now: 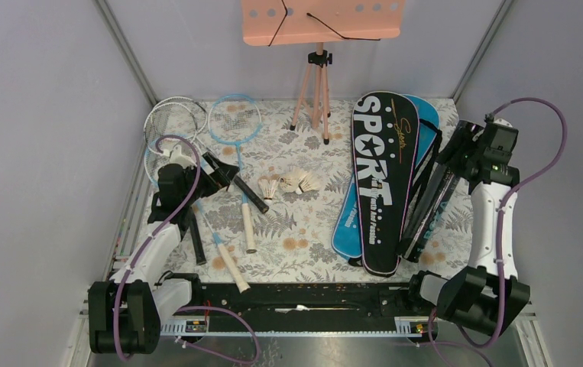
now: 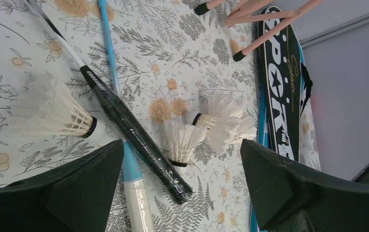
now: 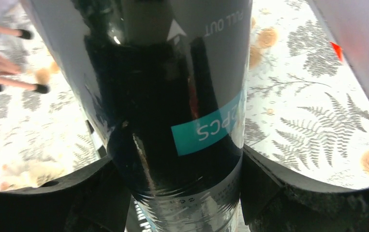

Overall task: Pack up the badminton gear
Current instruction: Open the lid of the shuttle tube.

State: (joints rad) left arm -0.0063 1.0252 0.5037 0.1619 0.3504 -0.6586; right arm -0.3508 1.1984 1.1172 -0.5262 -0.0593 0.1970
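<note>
- Right gripper (image 1: 462, 155) is sitting at the far right of the table, its jaws closing partway around the black tube (image 1: 429, 210). In the wrist view the tube is filling the whole gap and is pressing against both fingers (image 3: 83, 198).
- The tube is running at a slant from that gripper toward the near edge, just beside the right rim of the black SPORT bag (image 1: 380, 183). Whether its far end is lifting off the cloth, I cannot tell.
- The black bag is lying on top of a blue bag (image 1: 344, 229), whose edges are showing on both sides.
- Left gripper (image 2: 181, 145) is hanging with its jaws spread wide and is gripping nothing. It is hovering over a black racket handle (image 2: 139, 145), a blue-shafted racket with a white grip (image 2: 136, 198), and the shuttlecocks.
- Shuttlecocks (image 1: 292, 183) are lying loose on the floral cloth (image 1: 303, 237) at mid-table, between the rackets and the bags.
- Rackets (image 1: 234, 118) are lying fanned at the left, hoops toward the far corner and handles toward the near edge.
- Pink board (image 1: 322, 19) is standing on tripod legs (image 1: 315, 84) at the far edge.
</note>
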